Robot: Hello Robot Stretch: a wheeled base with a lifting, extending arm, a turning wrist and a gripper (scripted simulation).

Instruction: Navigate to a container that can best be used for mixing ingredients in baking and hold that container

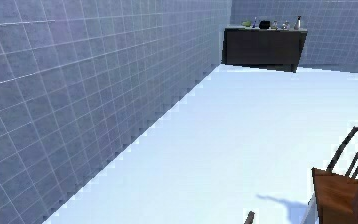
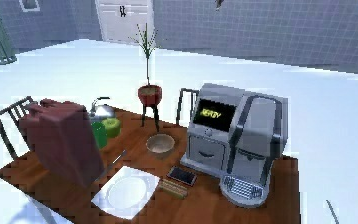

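Nearby, wooden table (image 2: pixel 202 200) with coffee machine (image 2: pixel 237 140) and perhaps a bowl (image 2: pixel 161 144), pale floor (image 1: pixel 237 130), blue-tiled wall (image 1: pixel 77 90); gripper state untellable

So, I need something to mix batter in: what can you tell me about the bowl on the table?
The bowl is small, round and shallow. It is tan-brown with a paler inside and looks like wood or ceramic. It stands upright, mouth up, with nothing seen in it, on the brown wooden table. It sits just left of the grey coffee machine, in front of the potted plant and beyond the white plate. It appears to touch only the tabletop.
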